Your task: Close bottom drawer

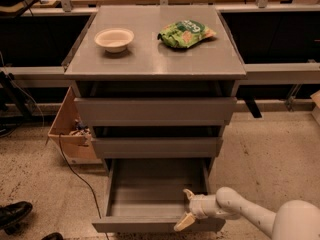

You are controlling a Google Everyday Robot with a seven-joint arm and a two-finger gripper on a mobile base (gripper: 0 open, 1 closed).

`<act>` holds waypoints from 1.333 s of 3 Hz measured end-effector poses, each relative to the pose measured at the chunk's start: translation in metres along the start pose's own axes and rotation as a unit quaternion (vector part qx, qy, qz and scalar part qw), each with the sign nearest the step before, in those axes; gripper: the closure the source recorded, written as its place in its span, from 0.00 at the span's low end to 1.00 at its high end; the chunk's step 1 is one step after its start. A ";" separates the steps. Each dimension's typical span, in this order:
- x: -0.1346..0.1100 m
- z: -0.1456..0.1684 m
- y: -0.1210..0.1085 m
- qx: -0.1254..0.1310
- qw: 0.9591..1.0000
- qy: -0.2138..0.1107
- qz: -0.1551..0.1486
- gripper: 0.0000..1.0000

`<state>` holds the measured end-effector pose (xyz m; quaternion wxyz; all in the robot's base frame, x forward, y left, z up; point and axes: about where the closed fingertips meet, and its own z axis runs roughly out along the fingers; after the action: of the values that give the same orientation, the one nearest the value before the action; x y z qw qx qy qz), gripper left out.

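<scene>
The bottom drawer of the grey cabinet stands pulled far out, its smooth grey floor bare and its slim front panel near the lower edge of the view. My gripper reaches in from the lower right on a white arm. Its two tan fingers are spread apart. One fingertip is over the drawer's right inside corner. The other fingertip is in front of the front panel's outer face. Nothing is held.
The top drawer and the middle drawer sit slightly out above it. A white bowl and a green snack bag lie on the cabinet top. A cardboard box and a cable are at the left, a black shoe at the lower left.
</scene>
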<state>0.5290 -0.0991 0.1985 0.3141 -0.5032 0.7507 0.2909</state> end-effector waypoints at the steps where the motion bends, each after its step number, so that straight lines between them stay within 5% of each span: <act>1: 0.010 0.011 -0.004 0.004 1.000 -0.001 -0.011 0.18; 3: 0.008 0.011 -0.004 0.005 1.000 -0.003 -0.018 0.64; 4: 0.007 0.009 -0.002 0.005 1.000 -0.003 -0.018 0.69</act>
<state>0.5307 -0.0970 0.1870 0.3242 -0.5139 0.7423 0.2826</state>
